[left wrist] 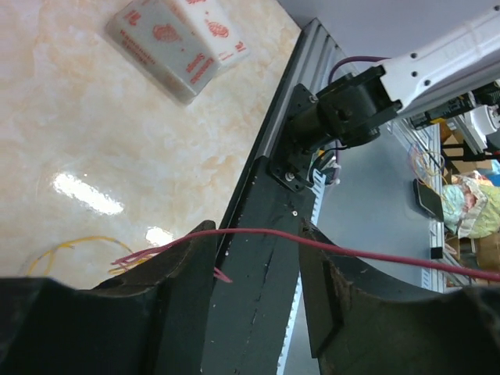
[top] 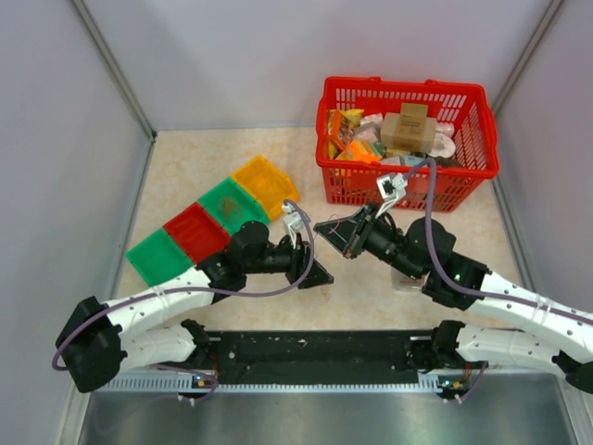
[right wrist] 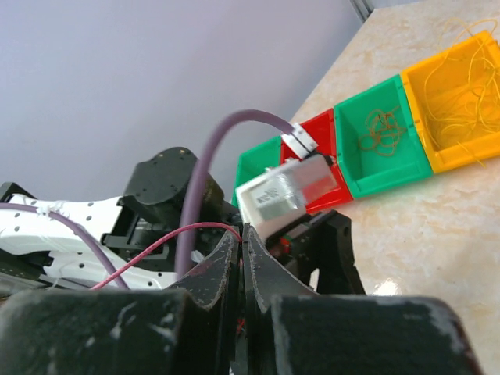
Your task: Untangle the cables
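Note:
A thin reddish cable [left wrist: 375,255] runs across the tips of my left gripper [left wrist: 258,262], whose jaws stand part open; it drapes over both fingers. At its left end it joins a few yellow and reddish wire loops [left wrist: 74,251] lying on the table. My right gripper [right wrist: 244,234] is shut on the same reddish cable [right wrist: 156,251], which leaves its tips to the left. In the top view the left gripper [top: 313,270] and the right gripper [top: 332,230] are close together mid-table; the thin cable barely shows there.
Four bins lie in a row at the left: green [top: 159,256], red [top: 197,231], green [top: 232,205], yellow [top: 267,184]; the yellow [right wrist: 461,94] and green [right wrist: 383,133] bins hold wires. A red basket [top: 482,139] of items stands back right. A white packet [left wrist: 176,43] lies near the right arm.

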### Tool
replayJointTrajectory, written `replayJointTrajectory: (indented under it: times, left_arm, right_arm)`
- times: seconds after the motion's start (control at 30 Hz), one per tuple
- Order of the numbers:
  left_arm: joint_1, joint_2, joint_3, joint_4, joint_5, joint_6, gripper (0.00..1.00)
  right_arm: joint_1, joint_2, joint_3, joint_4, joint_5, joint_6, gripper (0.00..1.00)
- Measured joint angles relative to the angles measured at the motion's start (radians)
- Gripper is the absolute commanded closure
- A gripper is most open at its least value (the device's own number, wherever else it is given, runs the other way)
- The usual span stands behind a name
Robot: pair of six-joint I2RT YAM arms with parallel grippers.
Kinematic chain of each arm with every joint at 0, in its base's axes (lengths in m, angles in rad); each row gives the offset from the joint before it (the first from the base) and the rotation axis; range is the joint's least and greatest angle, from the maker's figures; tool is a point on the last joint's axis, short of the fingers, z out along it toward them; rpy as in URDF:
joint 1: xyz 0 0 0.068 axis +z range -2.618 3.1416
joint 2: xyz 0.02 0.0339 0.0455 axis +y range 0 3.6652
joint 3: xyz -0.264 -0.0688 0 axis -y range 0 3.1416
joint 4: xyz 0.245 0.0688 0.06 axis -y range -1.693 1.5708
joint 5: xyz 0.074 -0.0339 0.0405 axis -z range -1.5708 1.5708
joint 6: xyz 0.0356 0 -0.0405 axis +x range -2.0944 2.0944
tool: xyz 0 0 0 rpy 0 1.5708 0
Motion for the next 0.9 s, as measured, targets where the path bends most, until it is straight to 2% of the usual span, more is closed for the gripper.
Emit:
replayJointTrajectory:
  times: [0.17, 0.27, 0.33, 0.4, 0.47, 0.53, 0.6, 0.67, 0.77, 0.83, 0.9]
  left_arm:
    - [-0.009, 0.030, 0.003, -0.041, -0.048, 0.003, 0.42]
    - [-0.009, 0.023, 0.005, -0.051, -0.066, 0.007, 0.25]
    - [-0.010, 0.003, 0.005, -0.061, -0.084, 0.009, 0.21]
    - [-0.010, -0.047, -0.004, -0.071, -0.111, 0.003, 0.22]
    - [-0.010, -0.119, -0.024, -0.073, -0.129, -0.001, 0.33]
    - [-0.010, -0.179, -0.035, -0.086, -0.147, -0.004, 0.36]
    - [-0.010, -0.223, -0.034, -0.117, -0.172, -0.002, 0.34]
    - [-0.010, -0.241, -0.030, -0.151, -0.193, -0.002, 0.25]
    - [-0.010, -0.222, -0.027, -0.171, -0.199, -0.013, 0.25]
    - [-0.010, -0.171, -0.027, -0.150, -0.177, -0.038, 0.31]
    - [-0.010, -0.111, -0.027, -0.123, -0.150, -0.073, 0.42]
  right_arm:
    - [0.000, -0.003, 0.000, 0.014, -0.004, 0.011, 1.00]
    - [0.000, -0.009, 0.000, 0.017, -0.003, 0.011, 1.00]
    - [0.000, -0.018, 0.000, 0.021, -0.003, 0.011, 1.00]
    - [0.000, -0.027, 0.000, 0.026, -0.002, 0.011, 1.00]
    - [0.000, -0.033, 0.000, 0.030, -0.002, 0.011, 1.00]
    - [0.000, -0.036, 0.000, 0.031, -0.002, 0.011, 1.00]
    - [0.000, -0.036, 0.000, 0.029, 0.002, 0.011, 1.00]
    - [0.000, -0.036, 0.000, 0.029, 0.008, 0.011, 1.00]
    - [0.000, -0.036, 0.000, 0.029, 0.009, 0.007, 1.00]
    - [0.000, -0.036, 0.000, 0.029, 0.011, 0.002, 1.00]
    - [0.000, -0.036, 0.000, 0.028, 0.016, 0.002, 1.00]
